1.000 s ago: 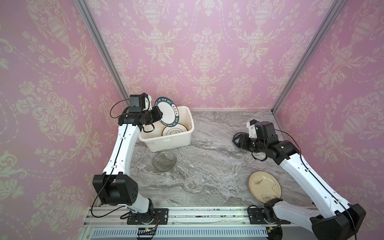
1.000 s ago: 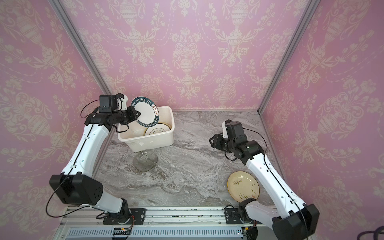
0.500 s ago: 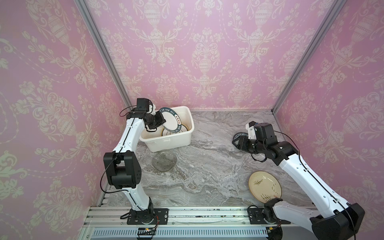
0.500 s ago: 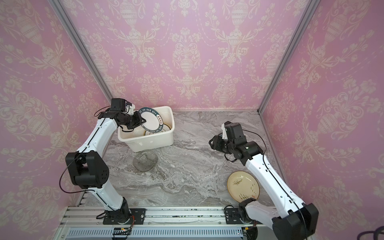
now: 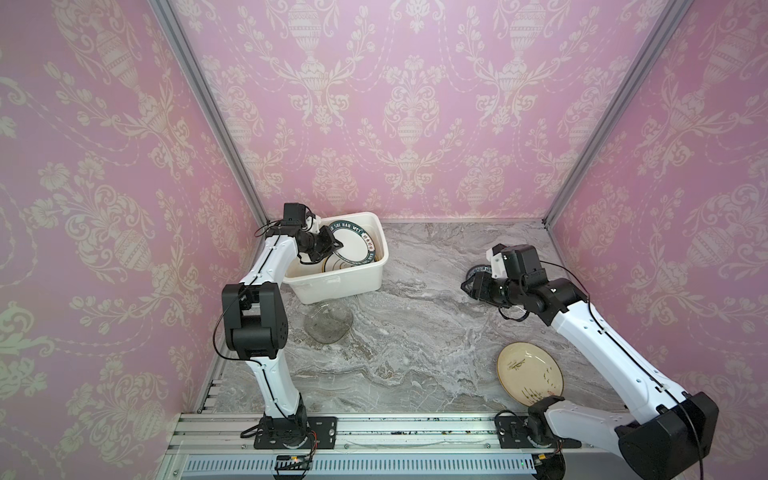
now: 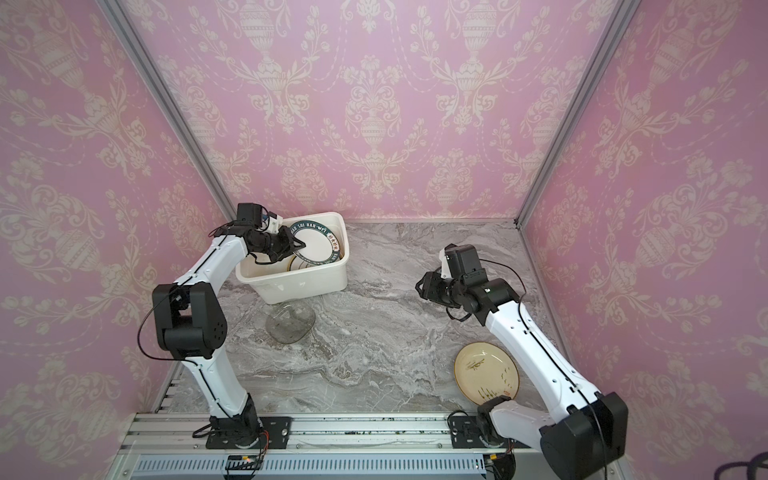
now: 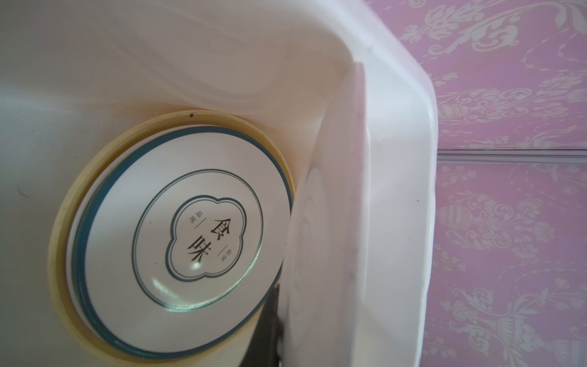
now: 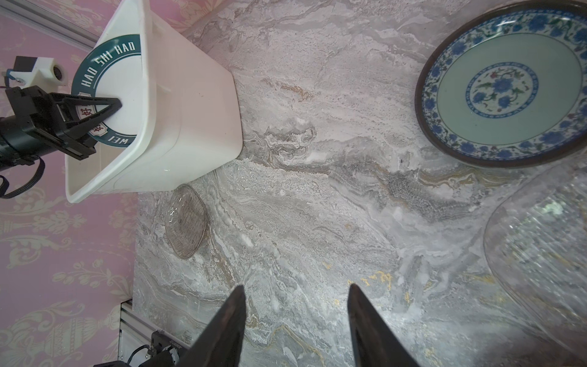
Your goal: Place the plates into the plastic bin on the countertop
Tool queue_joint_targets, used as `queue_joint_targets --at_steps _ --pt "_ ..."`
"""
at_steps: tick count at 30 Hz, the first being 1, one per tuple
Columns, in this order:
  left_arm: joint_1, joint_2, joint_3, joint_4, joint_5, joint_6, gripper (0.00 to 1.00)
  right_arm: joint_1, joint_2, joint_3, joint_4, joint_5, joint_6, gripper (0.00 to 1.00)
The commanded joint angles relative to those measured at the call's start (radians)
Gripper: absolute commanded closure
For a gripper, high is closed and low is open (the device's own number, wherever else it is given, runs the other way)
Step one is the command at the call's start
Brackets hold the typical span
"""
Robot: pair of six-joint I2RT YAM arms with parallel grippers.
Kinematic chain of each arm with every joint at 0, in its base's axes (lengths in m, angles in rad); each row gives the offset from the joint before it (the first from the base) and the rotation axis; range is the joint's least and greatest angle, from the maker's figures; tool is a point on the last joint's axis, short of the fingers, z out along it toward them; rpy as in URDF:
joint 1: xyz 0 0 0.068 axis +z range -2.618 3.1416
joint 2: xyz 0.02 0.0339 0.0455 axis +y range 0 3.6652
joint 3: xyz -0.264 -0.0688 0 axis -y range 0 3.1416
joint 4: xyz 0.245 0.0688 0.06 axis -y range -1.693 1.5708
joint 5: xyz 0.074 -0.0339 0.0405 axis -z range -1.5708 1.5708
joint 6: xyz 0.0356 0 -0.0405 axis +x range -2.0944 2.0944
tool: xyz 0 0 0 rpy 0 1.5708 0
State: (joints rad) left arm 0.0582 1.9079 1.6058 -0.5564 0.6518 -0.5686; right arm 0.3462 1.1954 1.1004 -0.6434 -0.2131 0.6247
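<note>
While my left gripper [image 5: 332,245] is clenching a teal-rimmed plate [image 5: 357,249] tilted inside the bin [image 5: 340,287], left of centre, two stacked plates [image 7: 178,248] are lying beneath; my right gripper [image 8: 296,286] is hovering parted, empty.

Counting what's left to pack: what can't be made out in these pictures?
- Bin contents: in both top views the lettered plate held by the left pincer covers the stack; count unclear.
- Blue-patterned plate: mostly hidden behind the right pincer in both top views; cut off in right wrist view.
- Glass plate beside it: blurred, cut by the right wrist view's edge.
</note>
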Motion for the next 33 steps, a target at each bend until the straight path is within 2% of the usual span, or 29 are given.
queue_joint_targets --at_steps 1,14,33 --pt "0.008 0.017 -0.014 0.073 0.06 -0.04 0.99 -0.005 0.012 0.04 -0.019 -0.01 -0.002 0.48" --pt "-0.003 0.04 -0.082 0.134 0.065 -0.061 0.97 -0.004 0.011 0.029 -0.027 0.003 0.009 0.49" --pt "-0.021 0.1 -0.09 0.119 0.036 -0.041 0.84 -0.004 0.015 0.03 -0.032 0.009 0.015 0.49"
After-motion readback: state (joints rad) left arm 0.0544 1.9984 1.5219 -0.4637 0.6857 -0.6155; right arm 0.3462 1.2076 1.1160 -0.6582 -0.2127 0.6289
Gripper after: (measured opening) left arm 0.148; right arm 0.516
